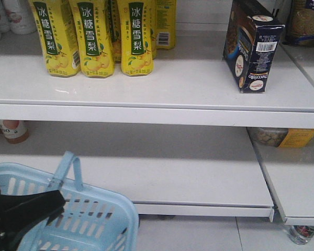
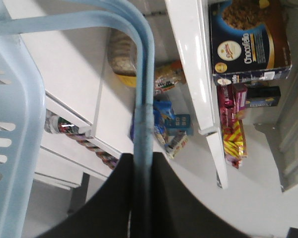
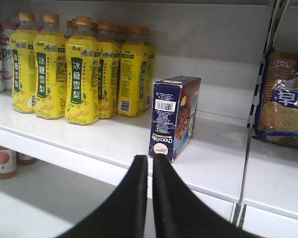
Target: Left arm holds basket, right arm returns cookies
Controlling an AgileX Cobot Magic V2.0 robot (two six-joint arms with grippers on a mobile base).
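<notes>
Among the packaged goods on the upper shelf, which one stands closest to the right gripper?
The cookies, the dark navy box standing alone just beyond the right gripper. The yellow drink bottles stand grouped further left.

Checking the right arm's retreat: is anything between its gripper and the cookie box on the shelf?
Nothing visible. In the right wrist view the right gripper sits just in front of the cookie box, with only bare white shelf between. The yellow bottles stand off to the side.

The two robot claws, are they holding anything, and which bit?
The left claw grips the light blue plastic basket by both thin swing handles. The right claw holds nothing; the navy cardboard cookie box stands on the shelf.
</notes>
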